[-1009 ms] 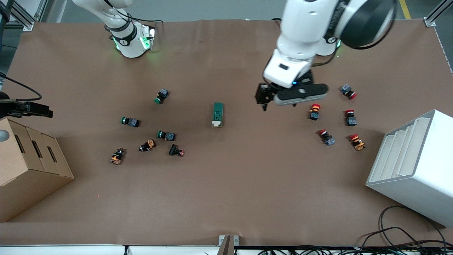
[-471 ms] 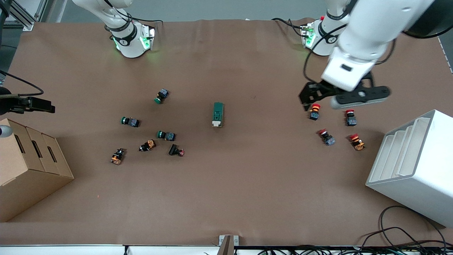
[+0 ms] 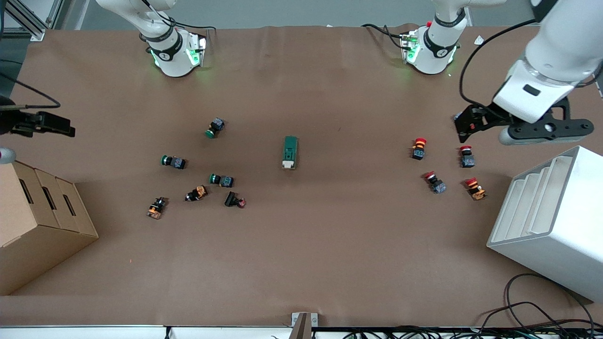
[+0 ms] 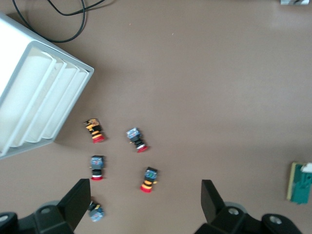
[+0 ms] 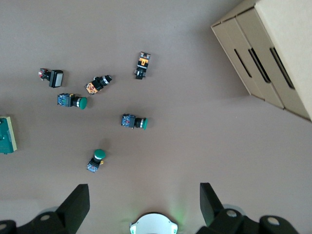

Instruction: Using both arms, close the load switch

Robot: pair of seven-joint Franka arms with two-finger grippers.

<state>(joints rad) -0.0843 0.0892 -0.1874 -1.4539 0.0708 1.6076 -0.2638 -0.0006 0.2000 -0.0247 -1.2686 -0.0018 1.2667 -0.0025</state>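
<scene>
Left gripper [image 3: 464, 128] spread over red buttons [image 3: 465, 155]; load switch [image 3: 290, 152] alone mid-table.

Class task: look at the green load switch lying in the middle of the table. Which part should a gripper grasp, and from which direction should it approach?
Probably from above, closing across the long dark-green sides of the load switch. It lies flat, clear of the buttons, its white handle end nearer the front camera, so that end stays free. The left gripper and right gripper are both open, high above the table.

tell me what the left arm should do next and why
Probably swing the left gripper further away from the load switch. It hangs open over the red-capped push buttons near the white rack, well away from the switch, which lies untouched mid-table. The right gripper is open too, near its base.
</scene>
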